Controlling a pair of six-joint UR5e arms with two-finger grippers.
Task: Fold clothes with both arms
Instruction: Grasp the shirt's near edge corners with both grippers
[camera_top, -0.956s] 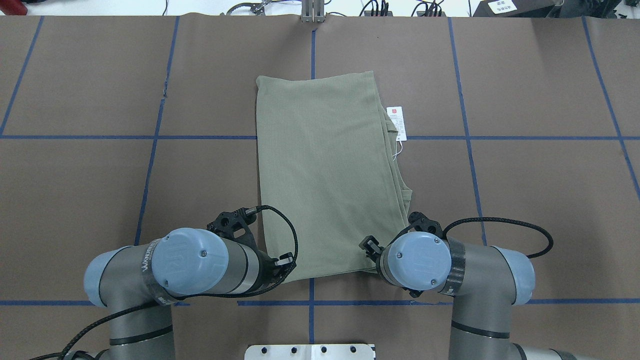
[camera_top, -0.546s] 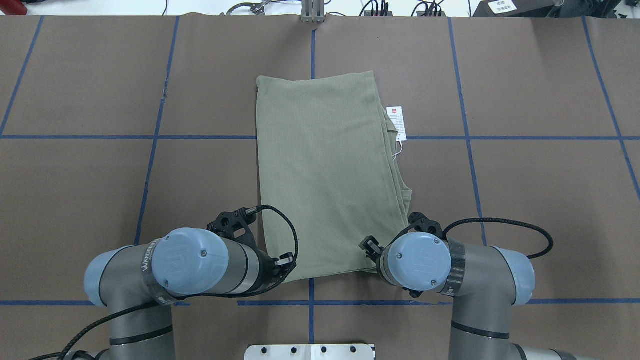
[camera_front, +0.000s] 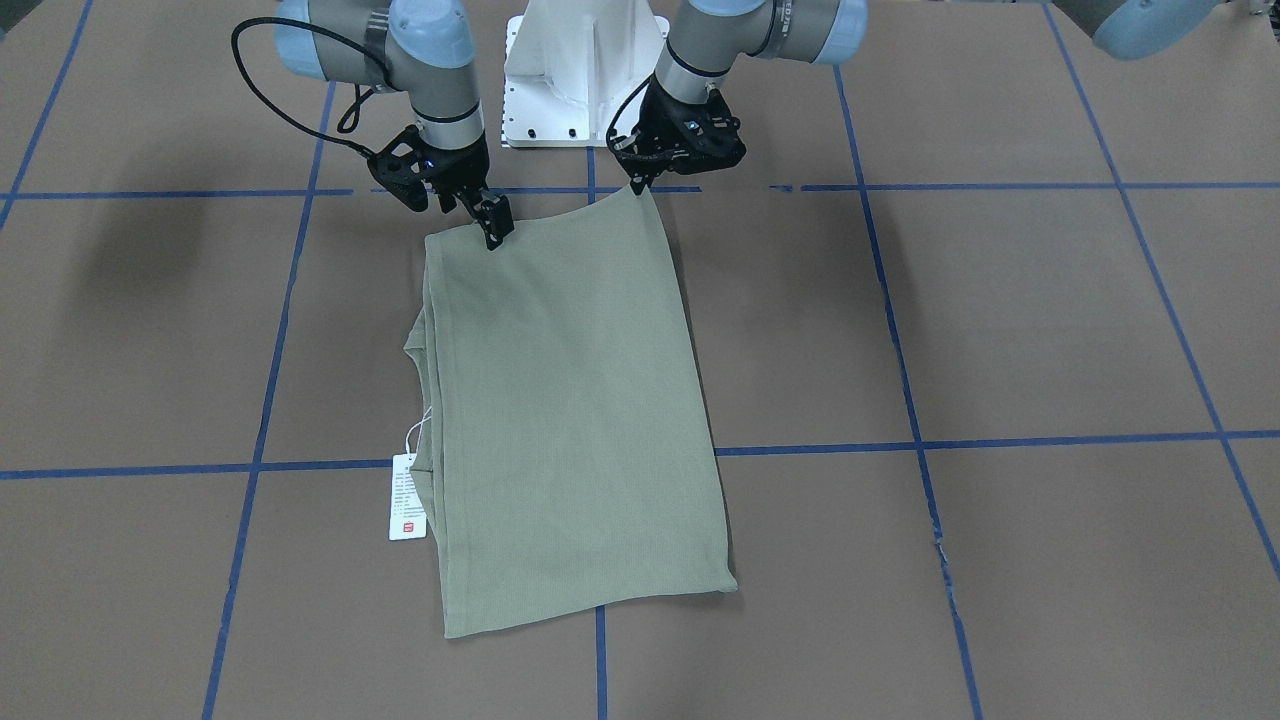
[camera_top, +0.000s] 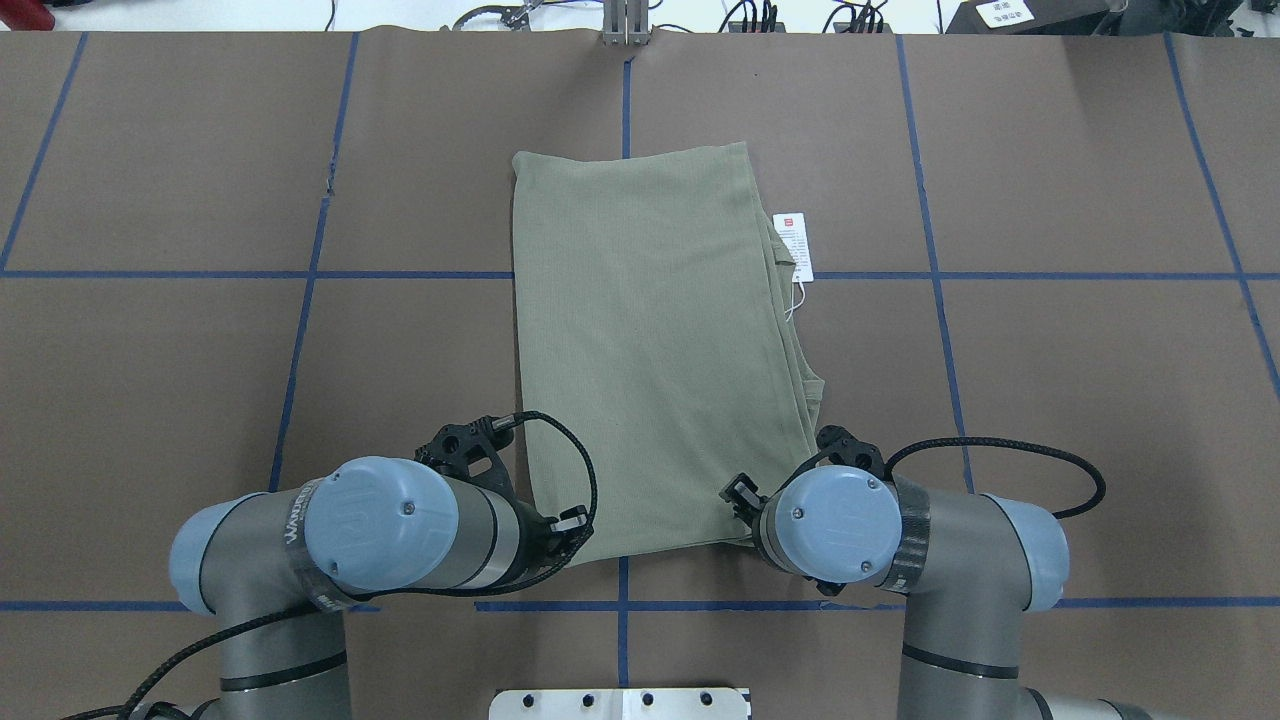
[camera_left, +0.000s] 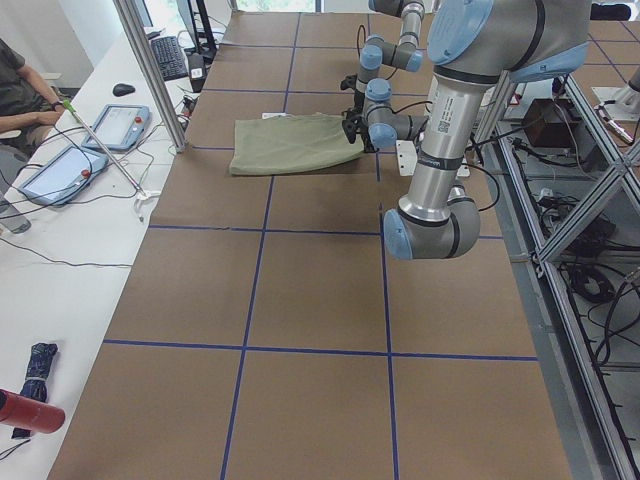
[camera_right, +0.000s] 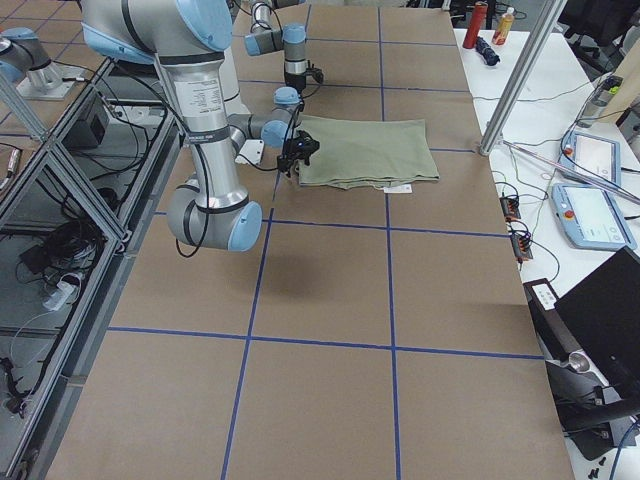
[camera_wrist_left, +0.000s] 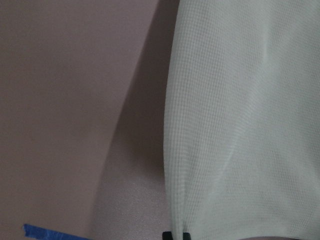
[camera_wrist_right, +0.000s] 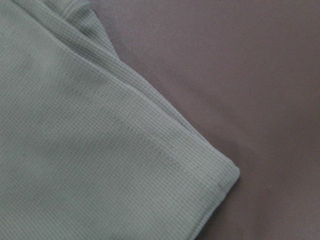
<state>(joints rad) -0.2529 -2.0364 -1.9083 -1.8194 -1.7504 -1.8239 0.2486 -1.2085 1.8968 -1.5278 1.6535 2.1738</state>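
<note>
**Lengthwise folds look done; the end-over-end fold is still to make**

Front-facing view: I am seeing the shirt (camera_front: 570, 420) lying flat on the tabletop (camera_front: 1000, 330) as a narrow rectangle. No sleeve is sticking out, so I am judging the lengthwise folds finished and the cross fold not yet made. Its long axis is running straight away from both tools, with the near short edge spanning between them. The left tool (camera_front: 638, 186) is pinching its corner, which is peaking up off the tabletop. The right tool (camera_front: 493, 228) is sitting on that same edge, just inboard of the other corner. It is open and not yet gripping cloth. The hang tag (camera_front: 408, 497) is poking out on the right tool's side, well beyond it.

Overhead view: both wrists are covering the near corners and hiding the fingers. The far end is lying square, well beyond the tools.

Side views: the tools are showing too small for me to judge either grip.

Left wrist view: cloth is running down to the black fingertips (camera_wrist_left: 172, 235), which are closed on it.

Right wrist view: a stitched corner is lying flat ahead of the tool, with no fingers showing. I am guessing this is the hem end, but the collar is showing nowhere.
</note>
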